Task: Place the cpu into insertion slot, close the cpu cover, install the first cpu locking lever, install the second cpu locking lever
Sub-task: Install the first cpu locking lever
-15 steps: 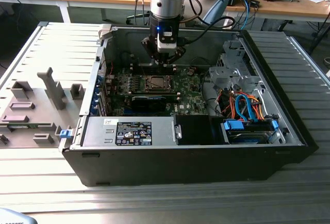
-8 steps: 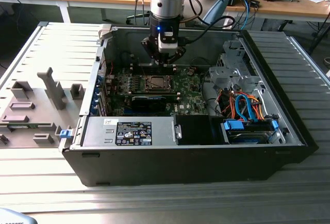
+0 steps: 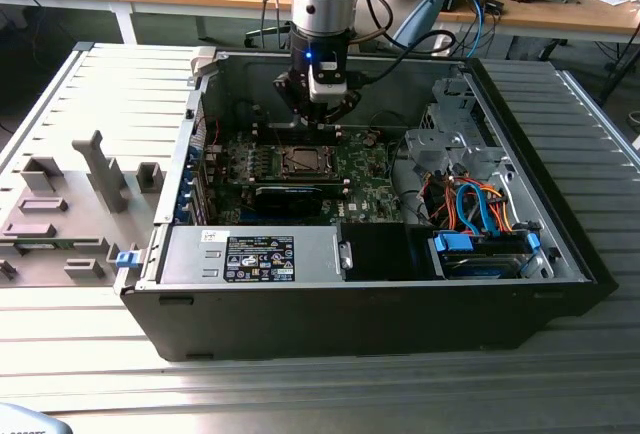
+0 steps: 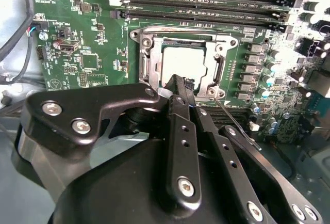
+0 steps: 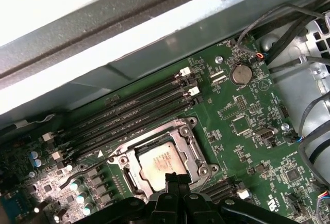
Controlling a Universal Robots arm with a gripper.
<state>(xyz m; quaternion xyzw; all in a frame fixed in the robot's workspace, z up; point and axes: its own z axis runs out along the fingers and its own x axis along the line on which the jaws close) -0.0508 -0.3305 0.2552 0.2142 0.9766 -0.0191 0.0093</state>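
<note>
The cpu (image 4: 183,63) lies flat in the insertion slot (image 4: 149,61) on the green board, its silver-grey top showing through the window of the cpu cover (image 4: 219,69), which lies down around it. In the first wrist view the cpu (image 5: 160,162) sits inside the same silver frame (image 5: 188,141). A thin locking lever (image 4: 234,122) sticks out beside the socket. My gripper (image 4: 178,81) hovers over the socket's near edge, fingers shut together with nothing between them. In the exterior view the gripper (image 3: 318,116) hangs just behind the socket (image 3: 300,161).
The open computer case (image 3: 370,314) stands on a slatted table. Black memory slots (image 4: 206,2) run beside the socket. A drive cage with blue and orange cables (image 3: 480,204) fills the exterior view's right. A grey fixture (image 3: 70,204) sits outside the case on the left.
</note>
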